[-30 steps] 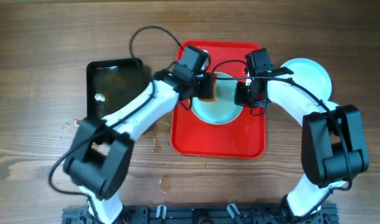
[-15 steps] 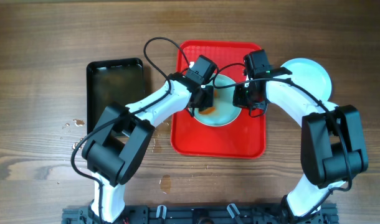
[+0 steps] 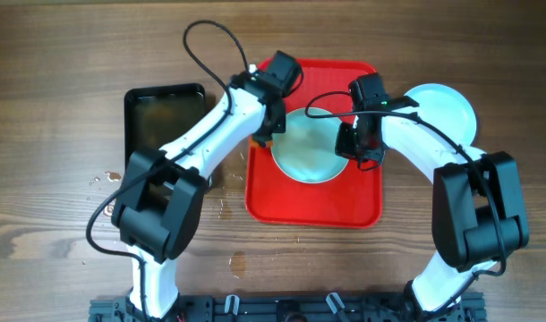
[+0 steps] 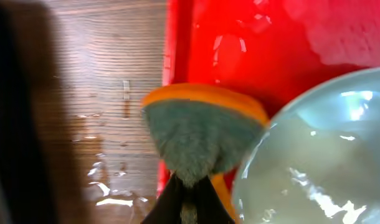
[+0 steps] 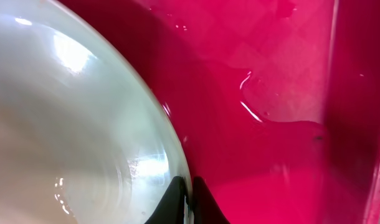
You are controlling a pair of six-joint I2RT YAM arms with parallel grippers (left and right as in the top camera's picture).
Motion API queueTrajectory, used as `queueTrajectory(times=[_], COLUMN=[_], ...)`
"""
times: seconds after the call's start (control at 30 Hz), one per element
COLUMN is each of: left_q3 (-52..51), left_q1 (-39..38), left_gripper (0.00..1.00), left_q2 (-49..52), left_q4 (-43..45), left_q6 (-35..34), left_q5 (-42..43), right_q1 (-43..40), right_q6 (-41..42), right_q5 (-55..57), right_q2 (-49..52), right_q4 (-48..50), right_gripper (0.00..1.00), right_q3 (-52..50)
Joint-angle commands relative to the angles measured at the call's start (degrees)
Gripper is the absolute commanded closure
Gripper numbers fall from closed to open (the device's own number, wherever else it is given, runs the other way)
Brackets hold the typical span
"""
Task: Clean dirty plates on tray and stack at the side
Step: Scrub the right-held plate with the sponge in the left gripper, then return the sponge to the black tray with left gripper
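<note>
Sponge (image 4: pixel 199 134) pinched in my left fingers (image 4: pixel 185 198) hangs at the left rim of the red tray (image 3: pixel 313 210), just beside the wet pale-blue plate (image 3: pixel 307 152) lying in it — my right fingers (image 5: pixel 190 198) clamp that plate's right edge. A second plate (image 3: pixel 450 107) rests on the counter (image 3: pixel 58 54), right of the tray.
</note>
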Motion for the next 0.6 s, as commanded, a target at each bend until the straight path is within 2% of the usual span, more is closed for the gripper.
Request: queueTrajectory(times=[0.0, 0.13, 0.3, 0.37, 0.5, 0.57], left_q3=[1.99, 1.99, 0.26, -3.76, -15.19, -20.48], left_q1=[1.79, 6.23, 17.49, 22.38, 29.46, 31.63], left_gripper=[0.96, 0.96, 0.96, 0.96, 0.96, 0.96], left_q2=[-4.59, -10.19, -12.0, -11.98, -11.98, -11.98], left_q4=[-3.32, -10.47, -18.75, -17.25, -6.19, -0.72], left_q6=[-0.17, -0.11, 0.04, -0.31, 0.0, 0.04], left_q5=[-0.5, -0.76, -3.13, -2.6, 2.45, 4.52], right_q1=[-0.68, -0.68, -0.68, -0.68, -0.68, -0.68], right_q6=[-2.32, -6.88, -9.22, -9.2, -9.18, -9.18], right_q5=[7.04, 6.36, 6.38, 6.38, 6.38, 6.36], right_q2=[2.19, 0.33, -0.52, -0.52, -0.5, -0.48], right_q4=[-1.22, -0.9, -0.09, 0.87, 2.16, 2.62], right_gripper=[0.96, 0.96, 0.96, 0.96, 0.96, 0.85], right_q3=[-1.51, -0.92, -0.92, -0.92, -0.94, -1.16])
